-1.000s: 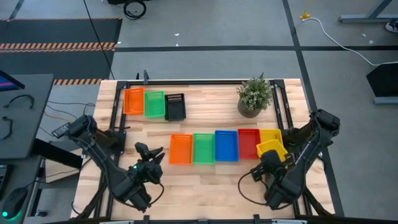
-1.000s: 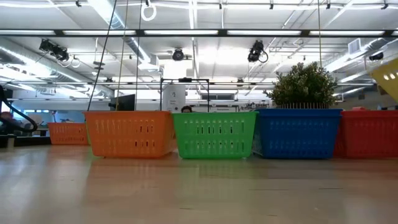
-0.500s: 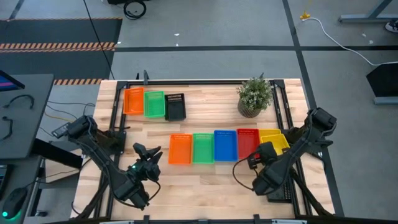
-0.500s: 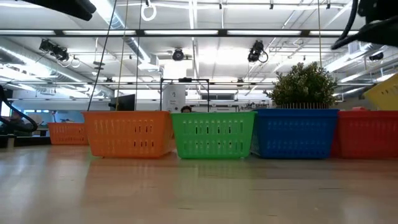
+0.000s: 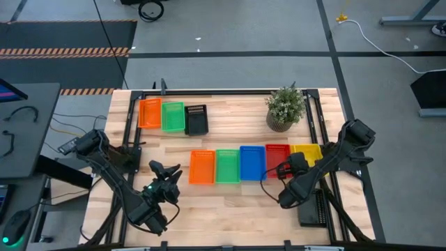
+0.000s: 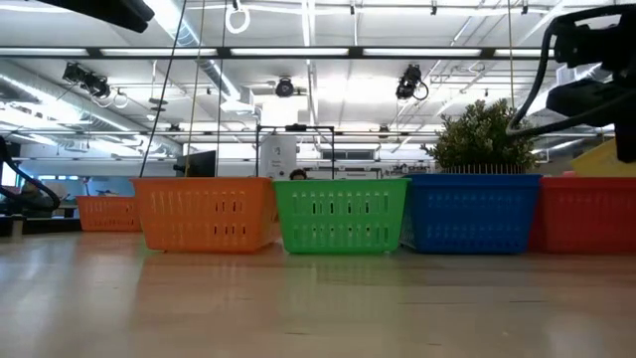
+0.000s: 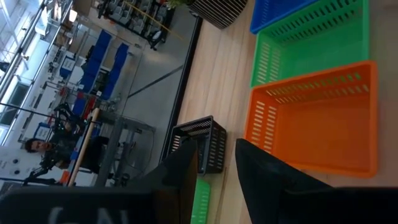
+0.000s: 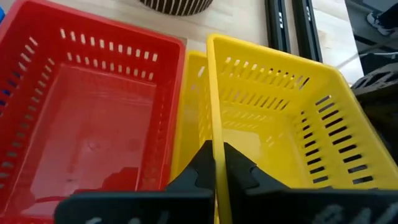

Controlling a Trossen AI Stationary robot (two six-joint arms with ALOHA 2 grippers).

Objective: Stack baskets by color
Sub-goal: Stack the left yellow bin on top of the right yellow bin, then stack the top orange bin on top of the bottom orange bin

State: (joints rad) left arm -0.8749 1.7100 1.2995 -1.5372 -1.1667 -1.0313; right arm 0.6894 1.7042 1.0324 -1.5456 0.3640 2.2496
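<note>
A row of baskets lies mid-table: orange, green, blue, red, and at the right end a yellow basket. That yellow basket sits tilted inside a second yellow one. My right gripper is shut on it. Orange, green and black baskets stand at the far left. My left gripper hovers open near the orange basket of the row, holding nothing. My right gripper pinches the upper yellow basket's side wall, the one next to the red basket. One finger is inside the basket and one outside. The fingers slant down from the table's near side. The basket sits tilted in the lower yellow one.
A potted plant stands at the far right, behind the red and yellow baskets. Dark frame rails run along the table's edges. Bare wood lies along the near edge, in front of the row.
My right gripper has gone toward the far edge and the left, and down, tipping further downward. It has carried the yellow basket from in front of the row's right end down into the yellow basket there. My left gripper has sunk slightly.
</note>
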